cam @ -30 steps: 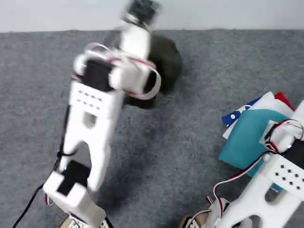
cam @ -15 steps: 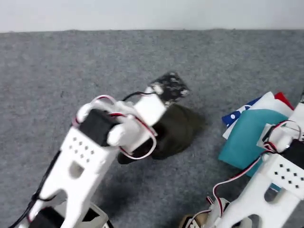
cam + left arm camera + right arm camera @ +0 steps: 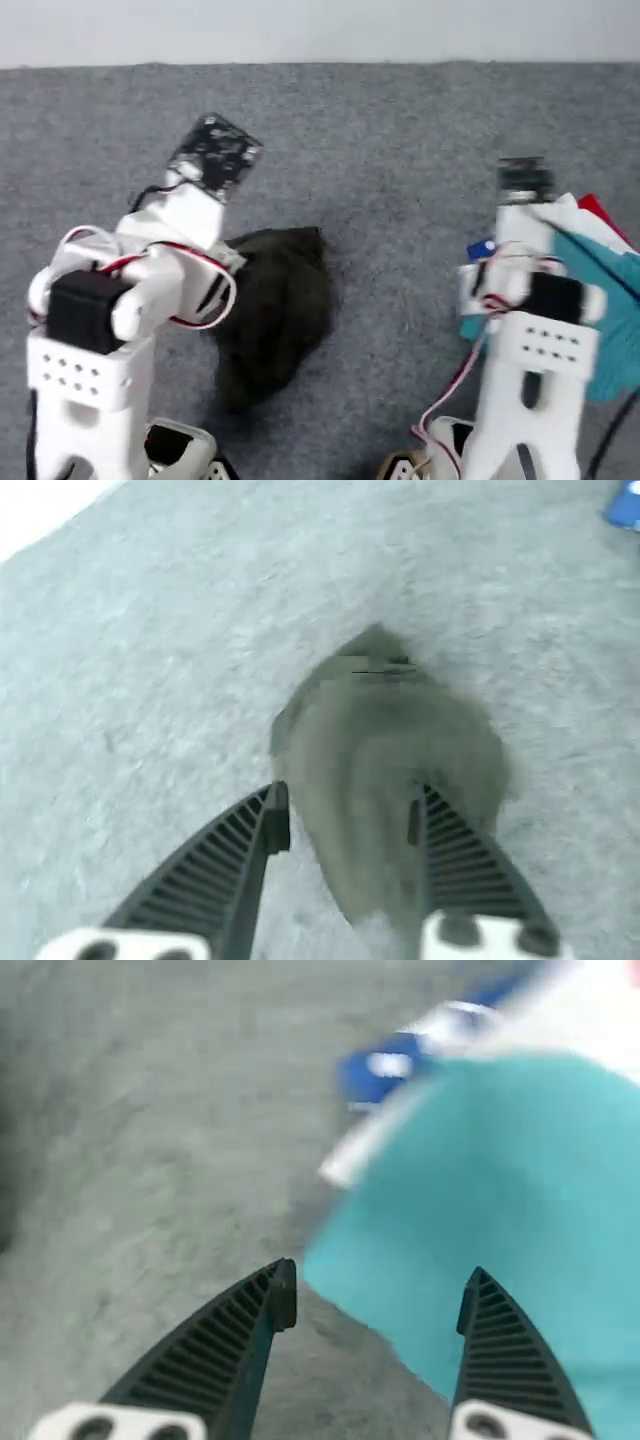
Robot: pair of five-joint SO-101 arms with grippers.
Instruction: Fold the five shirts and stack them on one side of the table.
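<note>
A crumpled dark olive shirt (image 3: 275,310) lies on the grey carpet beside the left arm (image 3: 120,320). In the left wrist view, my left gripper (image 3: 345,805) is open, its fingers astride the near end of the olive shirt (image 3: 390,730). At the right edge lies a pile of shirts with a teal shirt (image 3: 612,320) on top and blue (image 3: 481,247), white and red (image 3: 598,210) ones under it. My right gripper (image 3: 378,1285) is open and holds nothing, hanging over the corner of the teal shirt (image 3: 490,1180), with the blue shirt (image 3: 385,1065) farther off.
Grey carpet (image 3: 400,130) covers the table, bare along the far side. A white wall runs along the far edge. The right arm (image 3: 530,330) stands against the pile, with loose cables by both arm bases.
The left arm swung back from the far side toward the front, bringing the olive shirt along to the front left. The right arm came out over the edge of the pile.
</note>
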